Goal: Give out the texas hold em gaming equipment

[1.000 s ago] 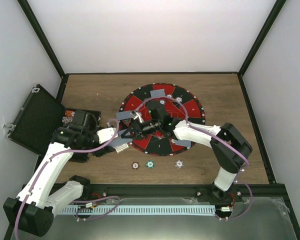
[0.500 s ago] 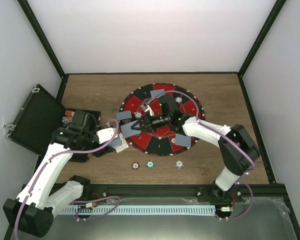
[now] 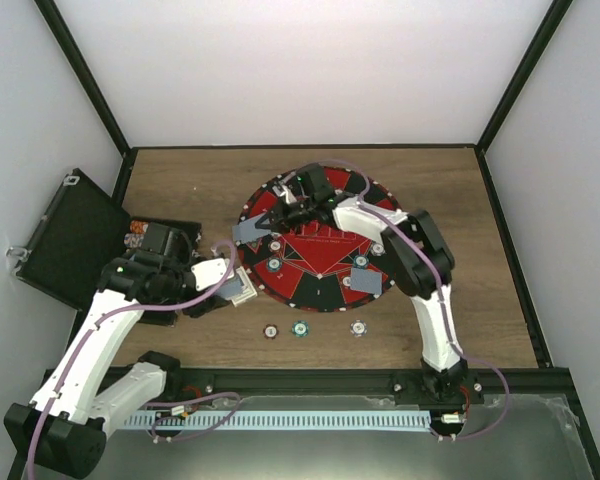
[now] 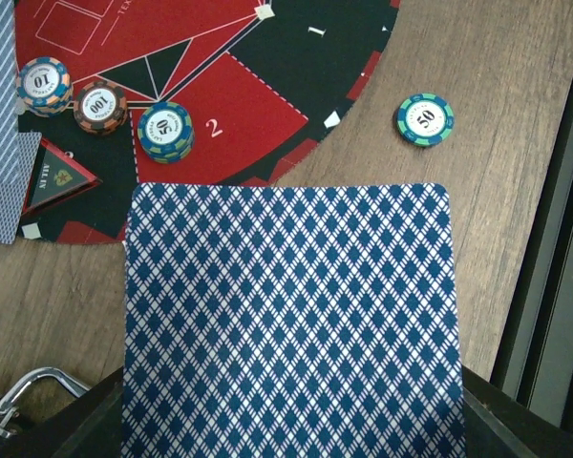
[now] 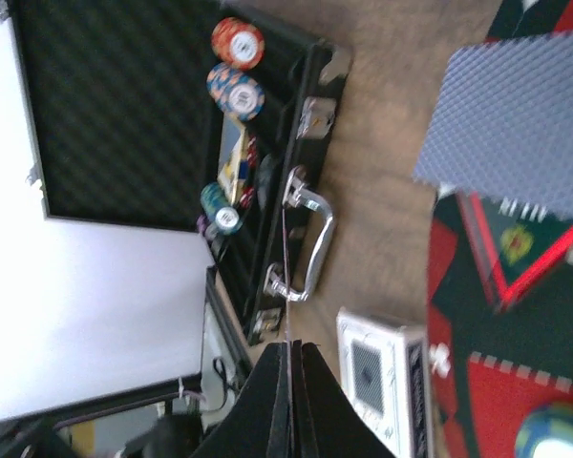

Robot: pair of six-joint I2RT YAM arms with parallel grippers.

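card (image 4: 286,324): bottom cropped by frame edge | chips (image 5: 237,43): sharp

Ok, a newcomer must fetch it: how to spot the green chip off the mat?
Start at the round red-and-black mat. Three chips line the bare wood at its near edge. The green chip is the middle one, between a reddish chip and a pale chip.

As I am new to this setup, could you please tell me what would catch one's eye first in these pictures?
The round red-and-black poker mat at the centre of the table stands out, with grey-backed cards and chips on it. In the left wrist view a blue-diamond card in the left pincer fills the lower half, and an open black case sits at the table's left edge.
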